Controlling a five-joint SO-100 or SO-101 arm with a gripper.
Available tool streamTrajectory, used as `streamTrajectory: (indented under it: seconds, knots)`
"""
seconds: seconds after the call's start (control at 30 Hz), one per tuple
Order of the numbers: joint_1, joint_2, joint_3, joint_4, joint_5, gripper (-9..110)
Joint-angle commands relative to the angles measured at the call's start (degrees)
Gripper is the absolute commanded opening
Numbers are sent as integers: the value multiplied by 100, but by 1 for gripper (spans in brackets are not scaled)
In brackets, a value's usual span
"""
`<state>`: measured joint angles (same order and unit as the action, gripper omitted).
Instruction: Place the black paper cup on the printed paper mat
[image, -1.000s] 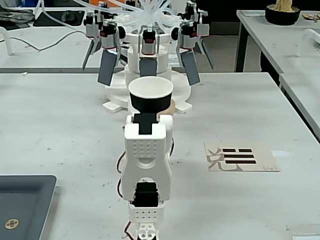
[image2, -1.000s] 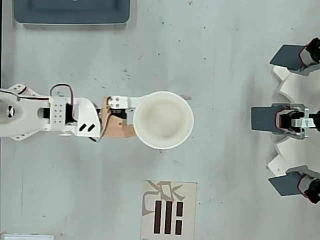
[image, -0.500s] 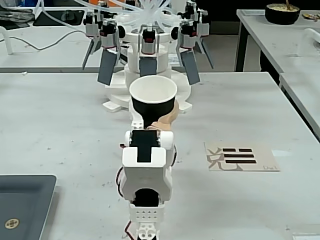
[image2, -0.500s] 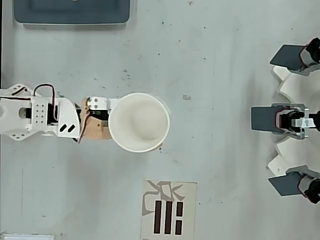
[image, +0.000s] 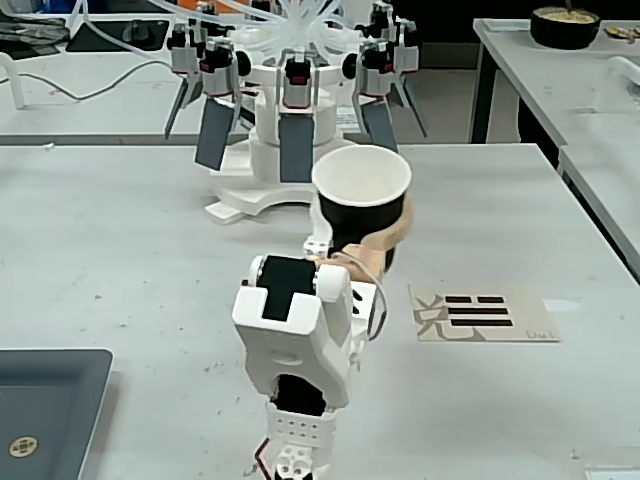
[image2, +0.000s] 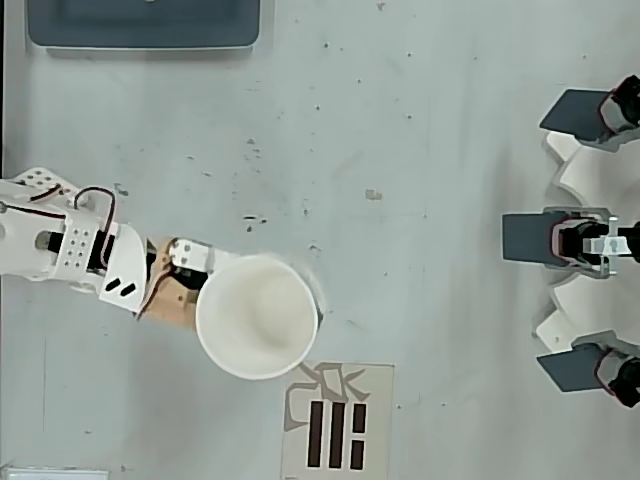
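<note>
The black paper cup (image: 361, 203) stands upright with its white inside showing (image2: 257, 315). My gripper (image: 378, 238) is shut on the cup, with a beige finger (image: 398, 228) wrapped round its black wall. In the overhead view the fingertips are hidden under the cup's rim. The printed paper mat (image: 482, 314) lies flat on the table, just right of the cup in the fixed view. In the overhead view the mat (image2: 337, 430) sits just below the cup, whose rim slightly overlaps the mat's top edge. Whether the cup's base touches the table I cannot tell.
A dark grey tray (image: 50, 410) (image2: 145, 25) lies at the table's corner. A white stand with several grey paddles (image: 290, 130) (image2: 585, 240) is behind the cup. A low black bowl (image: 565, 25) sits on a separate table at the far right.
</note>
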<state>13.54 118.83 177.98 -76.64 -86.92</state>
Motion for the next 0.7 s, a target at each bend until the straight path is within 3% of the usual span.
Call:
streamTrajectory:
  seconds: [0.0,0.67]
  knots:
    - [299,-202,-105,-202,26,8]
    - [1292,-2733,-2663,-237,88,7]
